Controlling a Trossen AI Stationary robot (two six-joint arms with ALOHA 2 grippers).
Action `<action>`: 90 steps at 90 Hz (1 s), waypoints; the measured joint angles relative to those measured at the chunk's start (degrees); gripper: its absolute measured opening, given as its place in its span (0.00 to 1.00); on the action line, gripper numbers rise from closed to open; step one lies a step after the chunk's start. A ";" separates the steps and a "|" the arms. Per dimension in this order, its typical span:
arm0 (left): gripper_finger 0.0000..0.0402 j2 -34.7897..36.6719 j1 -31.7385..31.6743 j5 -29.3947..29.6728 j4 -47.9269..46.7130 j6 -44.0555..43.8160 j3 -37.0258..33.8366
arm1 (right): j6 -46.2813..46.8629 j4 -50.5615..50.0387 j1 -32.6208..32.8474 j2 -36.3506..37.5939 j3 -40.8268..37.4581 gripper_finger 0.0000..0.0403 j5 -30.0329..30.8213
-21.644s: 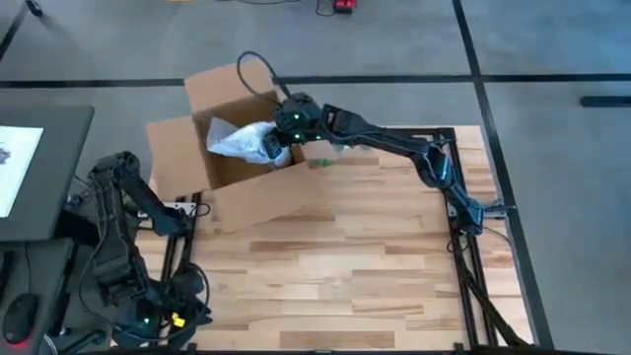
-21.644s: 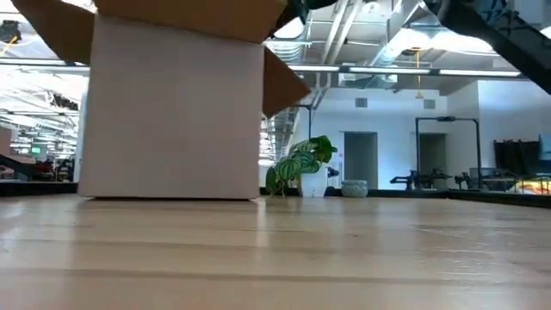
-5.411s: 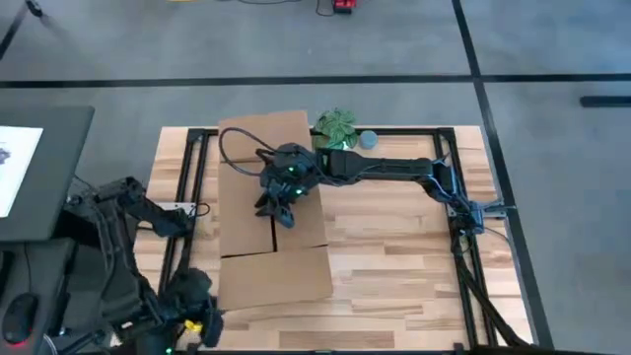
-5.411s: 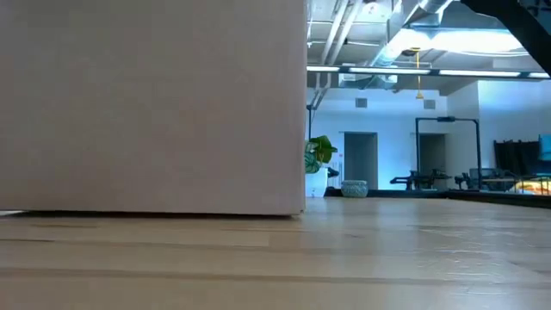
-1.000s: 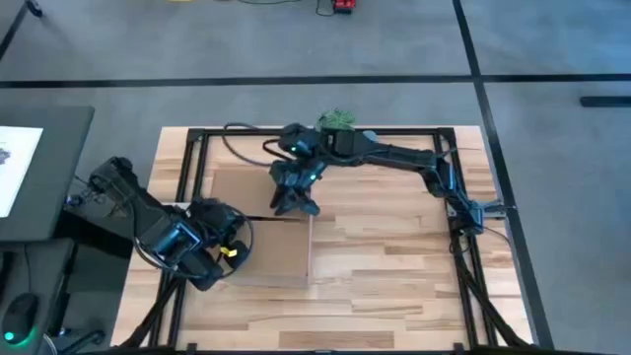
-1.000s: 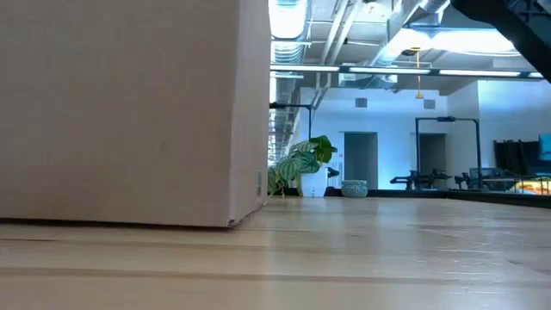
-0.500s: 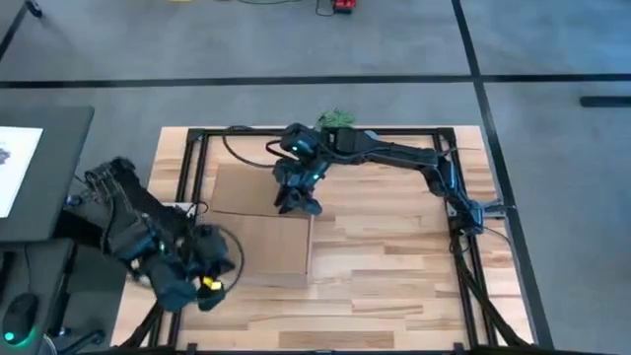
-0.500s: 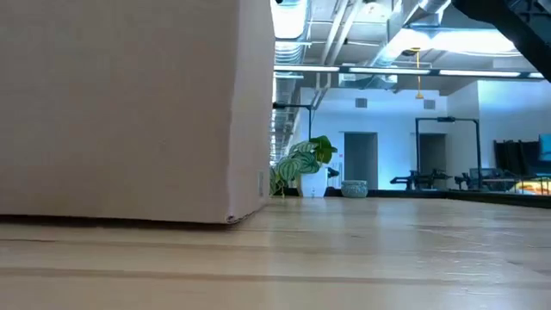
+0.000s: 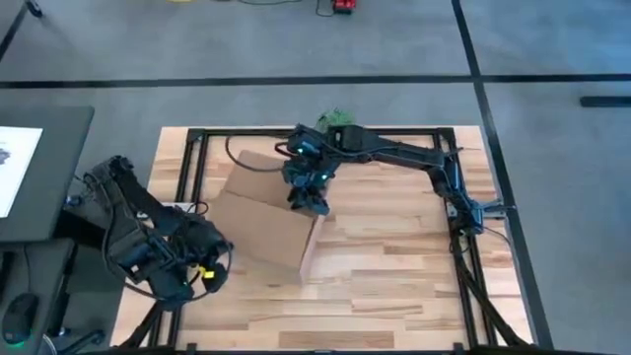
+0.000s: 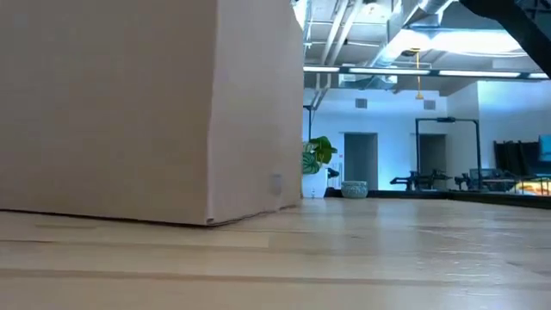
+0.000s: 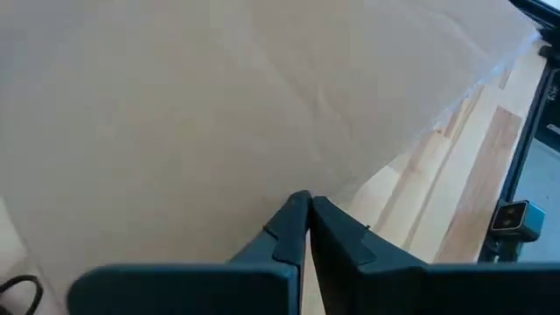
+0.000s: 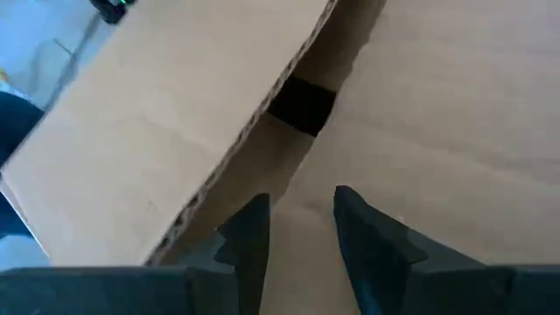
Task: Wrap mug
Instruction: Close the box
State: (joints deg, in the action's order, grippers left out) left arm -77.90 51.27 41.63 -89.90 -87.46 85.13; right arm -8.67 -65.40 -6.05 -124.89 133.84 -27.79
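Wooden planks make up the desk (image 9: 394, 247), which sits in a black frame on a grey floor; the low view shows a bright hall and a small green plant (image 10: 318, 155) far behind. A closed cardboard box (image 9: 264, 222) lies turned at an angle on the left half of the desk, its long axis running from the far middle toward the near left. No mug shows in any view, so I judge it to be inside the box, but this cannot be confirmed. The right tool (image 9: 308, 200) hangs at the far right corner of the box, over the flaps; in the right wrist view its fingers (image 12: 254, 236) are spread a little, with nothing between them, just above the seam where one flap stands slightly raised over the other. The left tool (image 9: 193, 281) is at the near left edge of the desk, just beside the box's near left side; in the left wrist view its fingers (image 11: 293, 223) are pressed together and point at the plain cardboard wall. The right arm is the nearer one to the seam, which lies directly under it, so pressing down the raised flap seems to belong to that arm.
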 joint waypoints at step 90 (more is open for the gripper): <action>0.00 7.47 -16.15 3.80 -0.14 25.96 -0.16 | 7.06 -9.07 7.86 10.40 -0.44 0.30 10.26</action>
State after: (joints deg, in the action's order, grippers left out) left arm -70.43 35.11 45.43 -90.04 -61.50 84.97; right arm -1.61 -74.47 1.81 -114.49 133.40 -17.53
